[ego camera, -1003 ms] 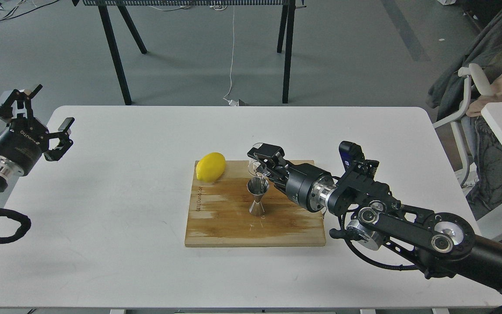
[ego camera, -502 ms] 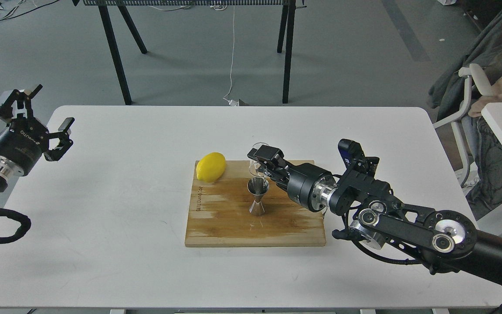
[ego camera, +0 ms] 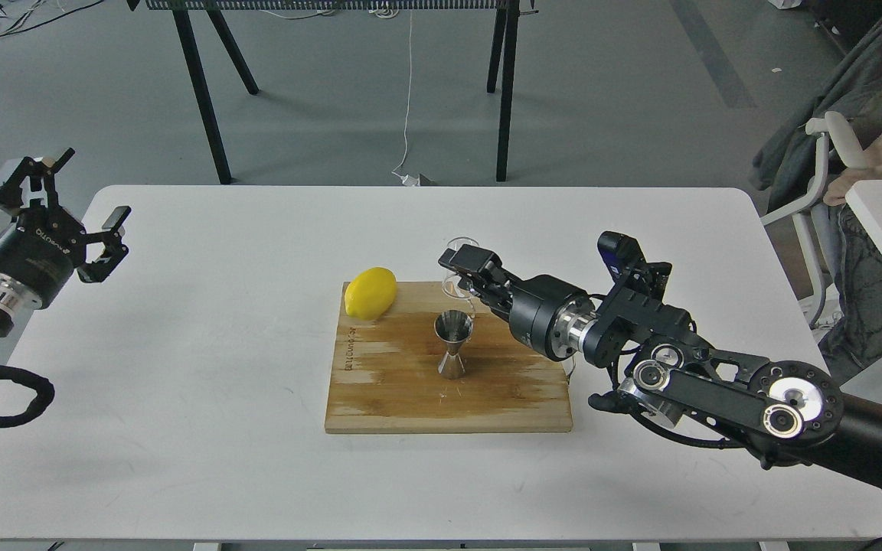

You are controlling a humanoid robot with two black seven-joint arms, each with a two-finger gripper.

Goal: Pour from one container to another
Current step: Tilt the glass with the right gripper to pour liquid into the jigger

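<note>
Wooden board: 1 jigger, 1 lemon, 1 glass cup.

A shiny steel jigger stands on a streaky, worn wooden board; the glass cup is clear, the lemon waxy, the tabletop matt white.

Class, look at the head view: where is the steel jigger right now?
The jigger stands upright near the middle of the wooden board, right of the lemon, just below-left of the glass cup.
</note>
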